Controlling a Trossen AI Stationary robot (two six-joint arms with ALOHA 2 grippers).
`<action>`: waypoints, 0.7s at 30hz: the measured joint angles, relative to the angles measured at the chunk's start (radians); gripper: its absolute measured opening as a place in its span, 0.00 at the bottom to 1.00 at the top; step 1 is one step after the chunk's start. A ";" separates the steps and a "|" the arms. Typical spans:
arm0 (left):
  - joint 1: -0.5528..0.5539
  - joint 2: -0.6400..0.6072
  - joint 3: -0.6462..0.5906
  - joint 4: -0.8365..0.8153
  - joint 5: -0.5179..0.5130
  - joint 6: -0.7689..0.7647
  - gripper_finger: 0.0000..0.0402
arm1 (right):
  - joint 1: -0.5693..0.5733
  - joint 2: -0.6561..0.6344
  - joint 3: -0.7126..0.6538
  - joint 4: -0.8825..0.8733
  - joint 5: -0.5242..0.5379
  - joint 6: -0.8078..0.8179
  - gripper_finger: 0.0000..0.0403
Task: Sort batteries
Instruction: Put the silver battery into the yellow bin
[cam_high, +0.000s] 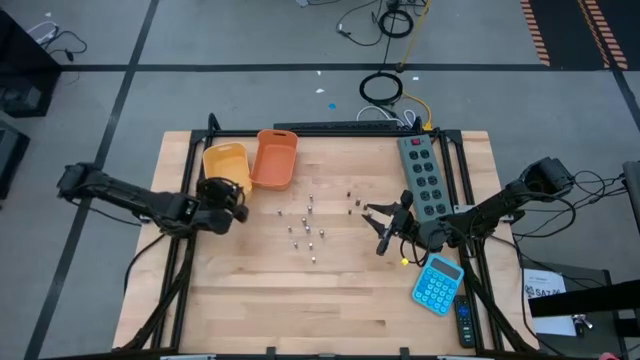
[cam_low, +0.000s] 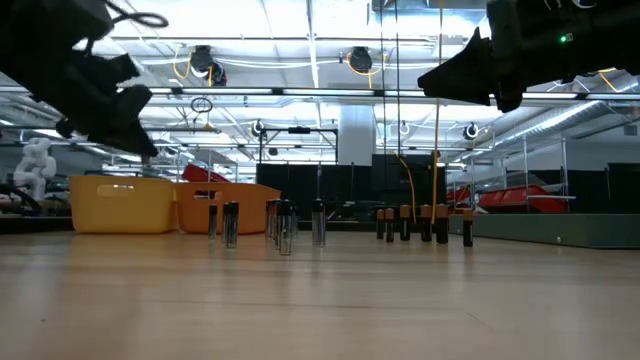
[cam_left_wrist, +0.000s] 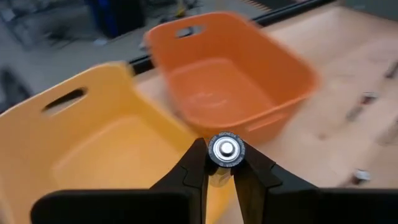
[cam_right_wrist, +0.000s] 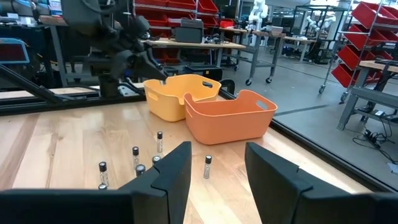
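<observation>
Above the yellow bin's (cam_high: 224, 162) rim, the left end effector (cam_left_wrist: 219, 171) grips a battery (cam_left_wrist: 225, 149) end-on, orange bin at its twelve o'clock; right end effector (cam_high: 384, 226) waits open.

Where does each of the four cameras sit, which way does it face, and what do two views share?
High: overhead, facing down; both arms show.
Low: at table height, facing across standing batteries; arms show above.
Left wrist: on the left tool, shut on a battery, facing the yellow bin.
Right wrist: on the open right tool, facing the orange bin.
Shared: both wrist views show both bins.
</observation>
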 joint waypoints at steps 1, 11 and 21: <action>0.006 0.000 0.000 -0.037 0.000 -0.042 0.13 | 0.000 0.000 0.000 0.000 0.000 0.000 0.36; 0.023 0.002 0.000 -0.104 0.016 -0.150 0.44 | 0.000 0.000 0.000 0.001 0.000 0.000 0.36; -0.009 0.008 0.000 0.311 0.172 0.401 0.50 | 0.000 0.000 0.000 0.001 -0.001 0.000 0.36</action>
